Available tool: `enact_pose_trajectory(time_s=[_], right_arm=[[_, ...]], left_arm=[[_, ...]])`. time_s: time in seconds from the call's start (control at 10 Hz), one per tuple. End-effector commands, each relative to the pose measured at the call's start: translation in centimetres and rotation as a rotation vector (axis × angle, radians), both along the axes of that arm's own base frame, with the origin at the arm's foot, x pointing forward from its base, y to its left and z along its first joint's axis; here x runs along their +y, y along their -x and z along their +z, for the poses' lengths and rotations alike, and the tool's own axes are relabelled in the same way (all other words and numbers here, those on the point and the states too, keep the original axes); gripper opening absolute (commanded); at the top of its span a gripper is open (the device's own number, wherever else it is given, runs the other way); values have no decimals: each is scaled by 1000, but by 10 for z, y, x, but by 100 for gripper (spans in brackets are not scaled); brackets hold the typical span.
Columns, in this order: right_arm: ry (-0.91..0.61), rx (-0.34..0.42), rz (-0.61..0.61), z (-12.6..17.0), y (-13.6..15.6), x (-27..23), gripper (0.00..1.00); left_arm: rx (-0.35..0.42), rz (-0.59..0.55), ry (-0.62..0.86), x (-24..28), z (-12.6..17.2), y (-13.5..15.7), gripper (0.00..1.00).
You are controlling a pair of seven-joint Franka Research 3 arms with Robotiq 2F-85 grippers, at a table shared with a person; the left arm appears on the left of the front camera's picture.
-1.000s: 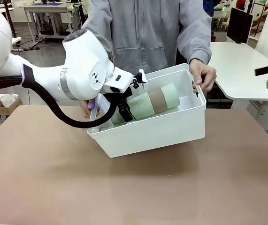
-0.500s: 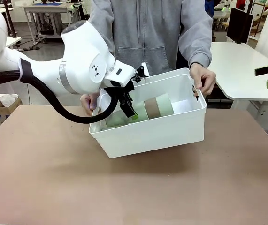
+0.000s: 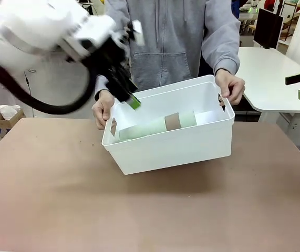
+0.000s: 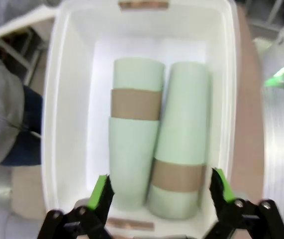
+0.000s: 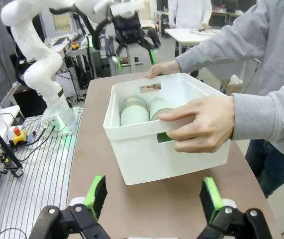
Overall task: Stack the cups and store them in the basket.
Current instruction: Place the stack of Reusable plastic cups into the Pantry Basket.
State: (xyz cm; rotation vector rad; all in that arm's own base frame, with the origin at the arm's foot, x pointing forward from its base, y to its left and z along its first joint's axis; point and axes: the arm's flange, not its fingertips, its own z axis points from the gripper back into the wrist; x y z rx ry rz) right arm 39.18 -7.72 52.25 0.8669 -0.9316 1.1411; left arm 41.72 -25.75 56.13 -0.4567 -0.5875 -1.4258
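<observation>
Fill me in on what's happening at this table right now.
A person tilts the white basket toward the robot, one hand on each end. Two stacks of cups lie on their sides inside it, side by side, mint green with tan-brown bands. The left pincer hangs open and empty above the basket's left end, holding nothing. The right pincer is open too, off to the side over the table and clear of the basket. The cups look stored.
</observation>
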Motion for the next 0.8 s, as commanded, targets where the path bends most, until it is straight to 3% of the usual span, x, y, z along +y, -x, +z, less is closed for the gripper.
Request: enact_pose_trajectory(time_s=[0.0, 0.4, 0.7], right_arm=[[-17, 6, -9, 4, 1, 1, 100], [-17, 6, -9, 4, 1, 1, 100], [-17, 6, -9, 4, 1, 1, 100]], left_arm=[[72, -8, 126, 77, 21, 14, 100], [69, 26, 336, 233, 62, 48, 100], [46, 46, 353, 277, 62, 54, 100]])
